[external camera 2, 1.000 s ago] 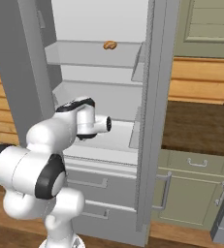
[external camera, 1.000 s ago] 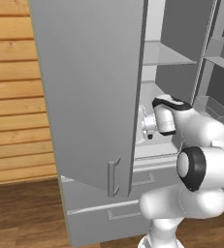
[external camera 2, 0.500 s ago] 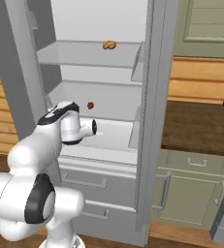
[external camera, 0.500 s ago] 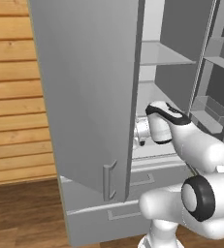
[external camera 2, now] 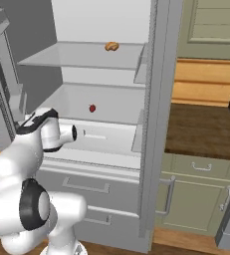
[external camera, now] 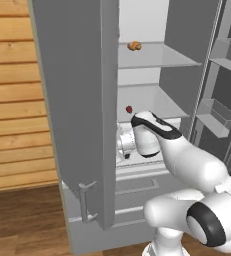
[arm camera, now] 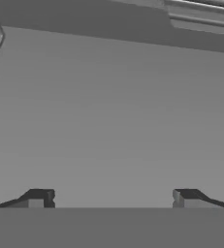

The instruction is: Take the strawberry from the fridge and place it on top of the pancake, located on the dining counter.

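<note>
A glossy white arm (external camera: 187, 165) was seen — rounded links, dark joint rings, a black band at the wrist, small dark fingertips (arm camera: 38, 198).

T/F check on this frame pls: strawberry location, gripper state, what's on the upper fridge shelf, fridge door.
1. The strawberry sits on a white shelf inside the fridge. True.
2. The gripper is shut on the strawberry. False: its fingers stand wide apart with nothing between them, and the strawberry lies apart on the shelf above the hand.
3. An orange-brown lumpy food item lies on the shelf above the strawberry's. True.
4. The fridge doors are closed. False: a door stands swung open and the shelves are exposed.
5. The strawberry is on the same shelf as the orange-brown item. False: it is one shelf lower.
</note>
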